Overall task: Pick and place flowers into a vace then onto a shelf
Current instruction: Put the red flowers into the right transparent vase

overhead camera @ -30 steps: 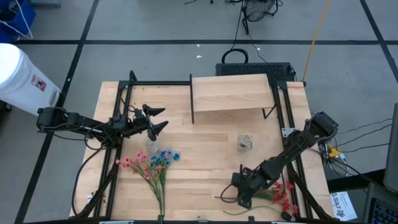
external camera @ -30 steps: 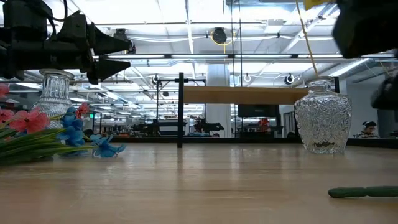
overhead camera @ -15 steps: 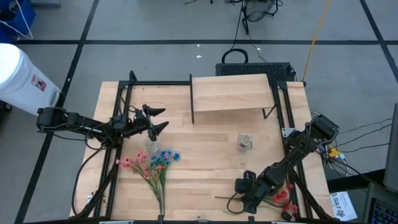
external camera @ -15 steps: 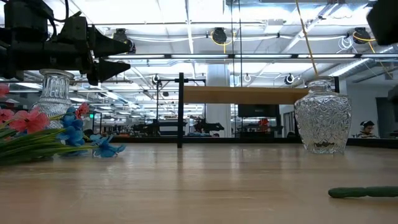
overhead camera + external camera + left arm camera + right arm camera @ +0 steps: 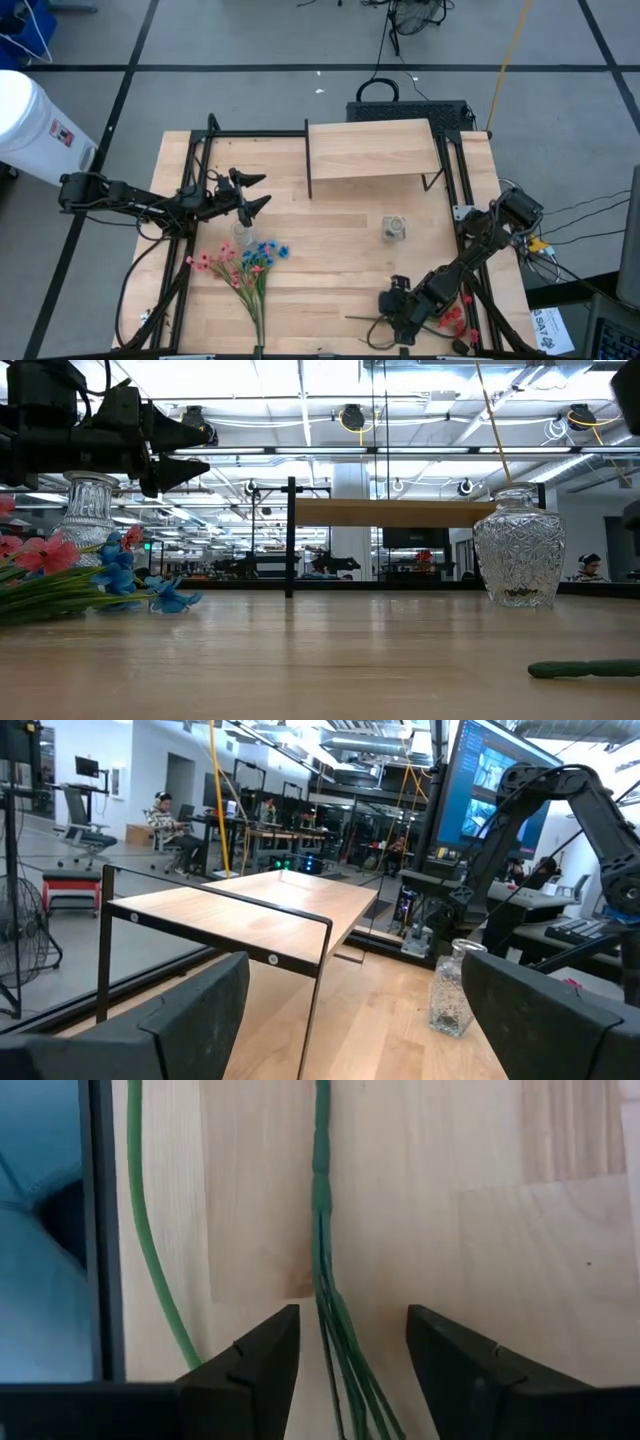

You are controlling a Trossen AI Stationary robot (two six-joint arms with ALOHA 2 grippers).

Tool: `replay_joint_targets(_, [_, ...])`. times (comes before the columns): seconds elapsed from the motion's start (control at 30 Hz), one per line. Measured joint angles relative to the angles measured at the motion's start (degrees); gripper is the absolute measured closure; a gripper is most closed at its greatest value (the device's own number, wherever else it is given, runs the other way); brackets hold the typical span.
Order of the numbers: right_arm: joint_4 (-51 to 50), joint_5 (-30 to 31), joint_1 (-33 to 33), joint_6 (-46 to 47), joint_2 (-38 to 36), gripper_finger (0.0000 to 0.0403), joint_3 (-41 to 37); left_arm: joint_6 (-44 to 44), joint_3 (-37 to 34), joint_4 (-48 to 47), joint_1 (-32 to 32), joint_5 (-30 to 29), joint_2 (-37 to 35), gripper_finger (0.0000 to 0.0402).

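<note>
A spray of red flowers (image 5: 455, 320) lies on the table near its near right corner. Its bundled green stems (image 5: 322, 1230) run between the fingers of my right gripper (image 5: 350, 1315), which is open and points steeply down at them; I see no touch. The stem end (image 5: 585, 669) rests on the tabletop. Pink and blue flowers (image 5: 248, 265) lie at the near left beside a small glass vase (image 5: 240, 232). A cut-glass vase (image 5: 395, 228) stands mid-right. My left gripper (image 5: 262, 192) hovers open above the left vase. The shelf (image 5: 372, 150) stands at the far side.
A single loose green stem (image 5: 140, 1230) curves beside the bundle, close to the black frame bar (image 5: 100, 1230) at the table's near edge. Black rails (image 5: 195, 190) line the table's sides. Bare wood (image 5: 330, 270) lies between the two vases.
My right gripper has moved toward the table's near edge and come down over the red flowers' stems, rolling about its own axis as it went. The stems have stayed where they lay.
</note>
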Motion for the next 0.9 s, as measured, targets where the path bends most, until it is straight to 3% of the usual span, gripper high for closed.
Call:
replay_joint_targets(0.27, [-0.54,4.37,0.87,-2.89,0.15,0.0246,-0.09,0.09,0.00,-1.03,0.00,0.00,0.01,0.0036])
replay_joint_targets(0.67, [-0.97,6.11,0.50,-3.30,1.80,0.0390,-0.17,0.15,0.00,-1.03,0.00,-0.40,0.01,0.0037])
replay_joint_targets(0.9, [-0.28,5.55,-0.71,-2.40,-0.13,0.0398,-0.25,0.20,0.00,-1.01,0.00,-1.16,0.01,0.0037])
